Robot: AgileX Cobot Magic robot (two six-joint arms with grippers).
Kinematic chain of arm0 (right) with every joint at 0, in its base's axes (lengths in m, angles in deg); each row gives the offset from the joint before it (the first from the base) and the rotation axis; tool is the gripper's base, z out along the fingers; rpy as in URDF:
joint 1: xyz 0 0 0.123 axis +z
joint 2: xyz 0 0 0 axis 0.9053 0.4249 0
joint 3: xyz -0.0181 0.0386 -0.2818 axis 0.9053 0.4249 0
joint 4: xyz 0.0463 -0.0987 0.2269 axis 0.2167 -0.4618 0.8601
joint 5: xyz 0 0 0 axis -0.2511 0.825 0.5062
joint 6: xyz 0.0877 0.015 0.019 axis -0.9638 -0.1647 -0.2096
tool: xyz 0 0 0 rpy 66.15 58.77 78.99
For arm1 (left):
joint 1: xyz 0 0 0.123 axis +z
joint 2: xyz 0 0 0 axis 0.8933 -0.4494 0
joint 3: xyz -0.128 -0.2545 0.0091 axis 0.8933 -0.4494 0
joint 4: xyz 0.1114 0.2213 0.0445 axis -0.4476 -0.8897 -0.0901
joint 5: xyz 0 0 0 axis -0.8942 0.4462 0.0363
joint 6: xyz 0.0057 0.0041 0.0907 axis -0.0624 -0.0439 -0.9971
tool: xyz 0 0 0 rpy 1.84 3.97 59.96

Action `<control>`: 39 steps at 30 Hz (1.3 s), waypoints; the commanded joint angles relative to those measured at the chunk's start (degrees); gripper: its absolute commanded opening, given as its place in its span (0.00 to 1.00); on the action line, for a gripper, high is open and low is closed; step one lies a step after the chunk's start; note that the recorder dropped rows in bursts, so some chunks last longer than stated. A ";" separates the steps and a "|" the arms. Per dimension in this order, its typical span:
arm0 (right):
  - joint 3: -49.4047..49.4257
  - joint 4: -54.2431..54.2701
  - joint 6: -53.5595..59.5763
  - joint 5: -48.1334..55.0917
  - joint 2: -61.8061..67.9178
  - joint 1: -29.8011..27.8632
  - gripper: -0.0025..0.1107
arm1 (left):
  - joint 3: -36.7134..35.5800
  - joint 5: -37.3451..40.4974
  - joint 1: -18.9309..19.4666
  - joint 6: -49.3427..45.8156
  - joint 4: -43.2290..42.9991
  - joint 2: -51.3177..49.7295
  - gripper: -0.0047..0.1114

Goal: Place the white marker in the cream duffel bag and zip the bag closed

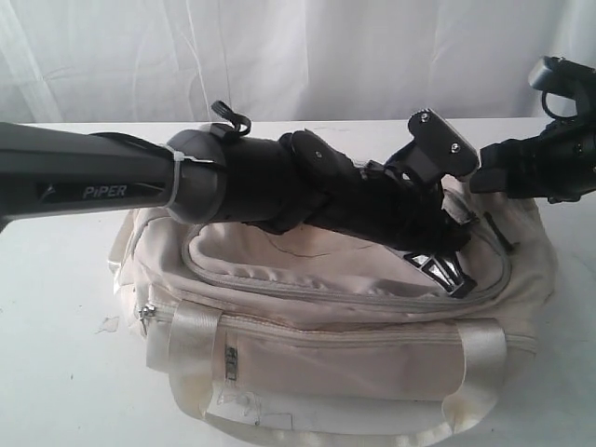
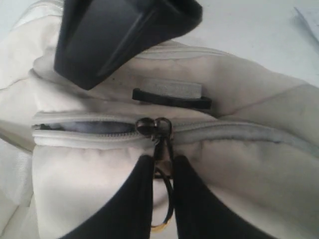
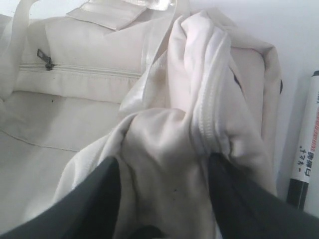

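Observation:
The cream duffel bag (image 1: 335, 354) lies on the white table, with its grey top zip (image 1: 307, 291) curving round the lid. My left arm reaches across the bag, and the left gripper (image 2: 162, 160) is shut on the dark zip pull (image 2: 160, 130). Beside the slider a short stretch of zip gapes over dark lining (image 2: 84, 127). At the bag's right end my right gripper (image 3: 163, 167) is shut on a bunch of bag fabric (image 3: 194, 99). The white marker (image 3: 306, 144), black-capped with red print, lies on the table beside that end. It is hidden in the exterior view.
A black clip (image 2: 172, 98) sits on the bag's end just past the zip. A side pocket zip (image 3: 47, 63) and shiny webbing straps (image 1: 196, 326) run down the bag. A small clear scrap (image 1: 107, 324) lies on the table to the left. A white curtain hangs behind.

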 commanded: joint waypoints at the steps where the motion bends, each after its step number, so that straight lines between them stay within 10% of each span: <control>1: -0.30 0.62 0.67 0.06 0.14 -0.29 0.42 | 0.33 5.21 -0.09 -0.15 0.13 3.57 0.04; 15: -0.30 0.62 0.35 -3.18 0.14 -0.29 0.03 | 0.33 15.52 -0.09 12.28 -15.15 6.98 0.04; 39: -4.40 -1.39 -1.23 0.24 -1.39 -0.29 0.02 | 0.33 24.54 -0.09 22.40 -25.27 10.95 0.04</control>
